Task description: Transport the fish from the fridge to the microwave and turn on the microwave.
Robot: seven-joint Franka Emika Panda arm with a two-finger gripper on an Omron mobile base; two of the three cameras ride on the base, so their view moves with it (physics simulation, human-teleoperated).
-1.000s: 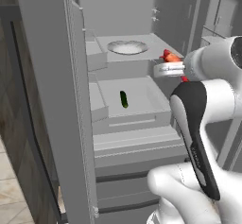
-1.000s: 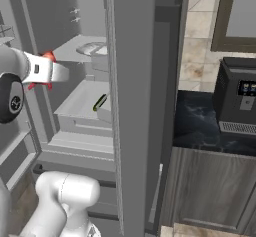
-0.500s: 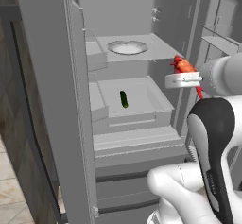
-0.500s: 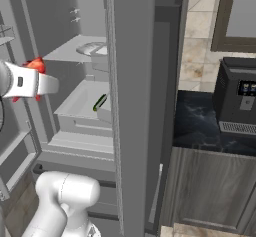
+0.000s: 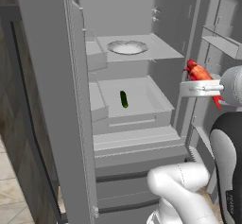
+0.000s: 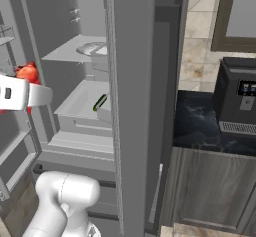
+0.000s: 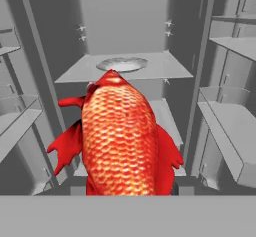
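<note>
The red-orange fish (image 5: 197, 71) hangs in the air just outside the open fridge (image 5: 160, 53), by its right edge at middle-shelf height. My gripper (image 5: 191, 85) is shut on the fish, whose head pokes up past the fingers. From the right side, the fish (image 6: 27, 73) and gripper (image 6: 36, 94) sit at the far left, in front of the door bins. In the hand view the scaly fish (image 7: 120, 136) stands large, facing the fridge interior. The microwave is out of view.
A white plate (image 5: 126, 47) sits on the fridge's upper shelf and a dark green cucumber (image 5: 124, 99) lies in the drawer tray below. The fridge door (image 6: 135, 106) stands open between arm and counter. A black machine (image 6: 240, 101) stands on the dark counter (image 6: 200, 126).
My gripper, still holding the fish, has drawn back out of the fridge, rightward in the left base view and leftward in the right base view. Plate and cucumber have not moved.
</note>
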